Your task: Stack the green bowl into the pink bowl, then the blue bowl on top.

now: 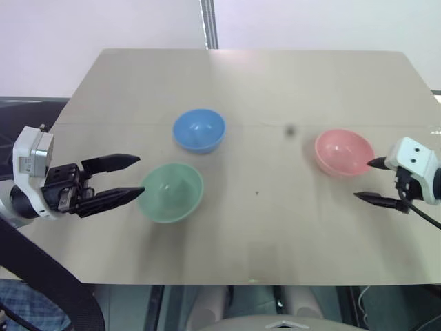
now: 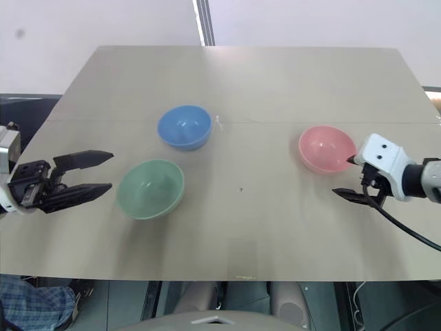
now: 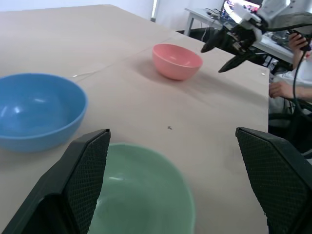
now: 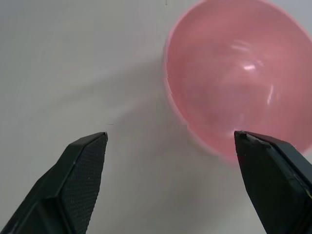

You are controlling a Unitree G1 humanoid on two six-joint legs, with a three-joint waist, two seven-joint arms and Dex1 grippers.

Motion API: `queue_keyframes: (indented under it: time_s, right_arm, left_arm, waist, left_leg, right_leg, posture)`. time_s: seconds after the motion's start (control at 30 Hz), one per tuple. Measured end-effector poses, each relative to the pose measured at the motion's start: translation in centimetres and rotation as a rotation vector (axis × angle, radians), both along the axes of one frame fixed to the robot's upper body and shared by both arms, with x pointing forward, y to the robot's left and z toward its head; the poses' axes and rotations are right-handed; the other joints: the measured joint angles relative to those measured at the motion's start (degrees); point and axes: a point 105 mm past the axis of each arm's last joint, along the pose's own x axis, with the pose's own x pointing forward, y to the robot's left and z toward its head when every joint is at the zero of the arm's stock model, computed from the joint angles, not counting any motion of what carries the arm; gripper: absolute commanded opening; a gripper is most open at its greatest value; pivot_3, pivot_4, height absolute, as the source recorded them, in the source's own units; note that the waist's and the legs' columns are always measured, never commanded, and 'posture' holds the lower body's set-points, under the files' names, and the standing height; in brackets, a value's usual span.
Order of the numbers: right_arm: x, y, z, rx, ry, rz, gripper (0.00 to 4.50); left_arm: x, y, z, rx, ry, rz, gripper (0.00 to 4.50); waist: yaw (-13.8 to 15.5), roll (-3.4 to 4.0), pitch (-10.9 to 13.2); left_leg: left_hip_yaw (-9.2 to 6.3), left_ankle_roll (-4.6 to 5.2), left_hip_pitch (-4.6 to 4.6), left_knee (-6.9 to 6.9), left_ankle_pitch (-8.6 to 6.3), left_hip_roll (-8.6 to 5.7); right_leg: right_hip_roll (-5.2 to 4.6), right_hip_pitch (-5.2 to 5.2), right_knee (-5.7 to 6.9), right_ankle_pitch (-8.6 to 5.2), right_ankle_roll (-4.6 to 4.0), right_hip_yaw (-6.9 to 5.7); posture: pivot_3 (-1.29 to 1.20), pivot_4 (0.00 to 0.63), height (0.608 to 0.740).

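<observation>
Beige desk [image 1: 275, 241] w/ 3 bowls upright, all apart: green bowl [image 1: 171, 192] near front-left, blue bowl [image 1: 198, 130] just behind it, pink bowl [image 1: 343, 152] well to its right.

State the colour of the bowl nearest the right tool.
Salmon pink: the pink bowl, plain and unmarked, seen best in the right wrist view.

White wrist housings, black cable at right arm [image 2: 406, 231], black tapered mesh-textured jaws.
</observation>
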Motion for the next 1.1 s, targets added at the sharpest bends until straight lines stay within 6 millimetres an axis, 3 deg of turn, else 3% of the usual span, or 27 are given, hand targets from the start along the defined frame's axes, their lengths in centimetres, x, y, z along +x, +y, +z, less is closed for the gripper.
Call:
queue_keyframes:
  time_s: [0.23,0.4,0.57,0.7,0.73,0.8,0.97,1.1]
  right_arm:
    - [2.9,0.5,-0.5,-0.160,-0.006,-0.047,4.50]
    - [4.5,2.2,-1.8,-0.165,0.011,-0.043,4.50]
    - [5.3,3.0,-3.8,-0.160,0.052,-0.033,2.56]
    - [5.2,3.3,-3.8,-0.160,0.052,-0.020,0.59]
    - [5.4,3.9,-2.9,-0.161,0.011,0.001,0.16]
    - [5.5,4.2,-2.1,-0.161,-0.016,0.015,0.07]
    - [5.0,4.6,-2.4,-0.173,0.007,0.034,0.07]
    - [4.0,6.9,-2.1,-0.175,-0.010,0.152,0.07]
  left_arm:
    - [-0.2,-0.5,0.8,0.024,-0.019,-0.044,4.34]
    - [0.0,-0.8,0.8,0.024,-0.018,-0.062,4.34]
    - [0.3,-0.7,0.8,0.028,-0.024,-0.056,4.50]
    - [0.3,-0.6,0.7,0.034,-0.023,-0.051,4.50]
    - [0.3,-0.6,0.7,0.034,-0.023,-0.051,4.50]
    - [0.3,-0.6,0.8,0.035,-0.026,-0.055,4.50]
    - [0.4,-0.3,0.6,0.040,-0.024,-0.041,4.50]
    - [0.5,-0.2,0.6,0.040,-0.026,-0.037,4.50]
  waist:
    - [-0.15,0.04,0.02]
    - [-0.84,0.03,0.02]
    - [-1.11,0.05,0.03]
    - [-1.21,0.04,0.02]
    - [-1.30,0.05,0.01]
    - [-1.25,-0.04,-0.07]
    - [-1.17,-0.03,-0.05]
    - [-1.41,-0.01,-0.05]
  left_leg:
    - [0.00,0.00,-0.05,-0.02,0.00,0.00]
    - [-0.02,-0.01,-0.13,-0.06,0.00,0.00]
    - [-0.16,-0.01,-0.32,-0.05,0.00,-0.04]
    - [-0.24,-0.01,-0.43,-0.03,0.01,-0.03]
    - [-0.22,-0.01,-0.40,-0.03,0.01,-0.03]
    - [-0.26,-0.02,-0.37,-0.02,0.01,-0.01]
    - [-0.27,-0.01,-0.44,0.01,0.01,-0.05]
    - [-0.24,-0.02,-0.46,-0.01,0.01,-0.02]
  right_leg:
    - [0.01,-0.06,-0.03,0.00,0.00,0.00]
    - [0.00,-0.16,-0.02,0.00,0.00,0.01]
    - [-0.04,-0.39,0.03,0.00,0.00,0.05]
    - [-0.03,-0.51,0.06,0.00,0.00,0.05]
    - [-0.02,-0.51,0.08,0.00,0.00,0.08]
    - [0.00,-0.48,0.08,0.00,0.00,0.05]
    - [-0.02,-0.51,0.08,0.00,0.00,0.03]
    - [0.00,-0.59,0.11,0.00,0.00,0.08]
  posture:
    - [0.00,0.150,0.740]
    - [0.00,0.150,0.740]
    - [0.00,0.150,0.740]
    - [0.00,0.150,0.740]
    - [0.00,0.150,0.740]
    - [0.00,0.150,0.740]
    - [0.00,0.150,0.740]
    - [0.00,0.150,0.740]
